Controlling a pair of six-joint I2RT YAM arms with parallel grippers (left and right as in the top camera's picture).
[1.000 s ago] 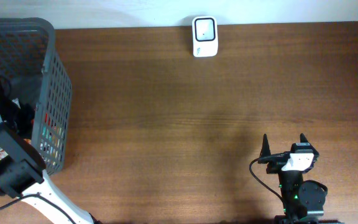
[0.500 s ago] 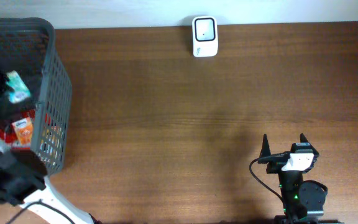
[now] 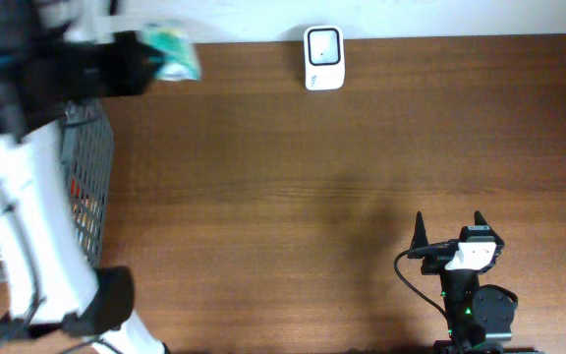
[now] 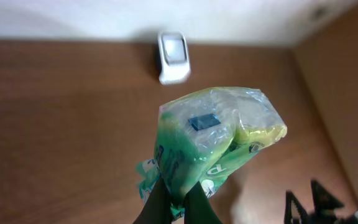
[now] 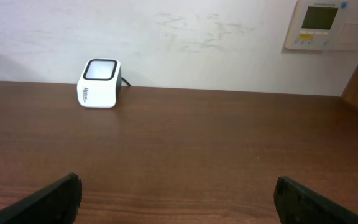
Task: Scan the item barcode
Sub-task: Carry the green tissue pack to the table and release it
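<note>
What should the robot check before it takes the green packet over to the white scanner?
1. Left jaws pinching the green packet: ok, shut on its bottom end.
2. Packet out of the basket: ok.
3. Barcode facing the scanner: cannot tell, no barcode shows.
4. Table between packet and scanner free: ok.
5. Right jaws out of the way: ok, open at the near edge.
6. Packet in front of scanner: not ok, off to its side.
</note>
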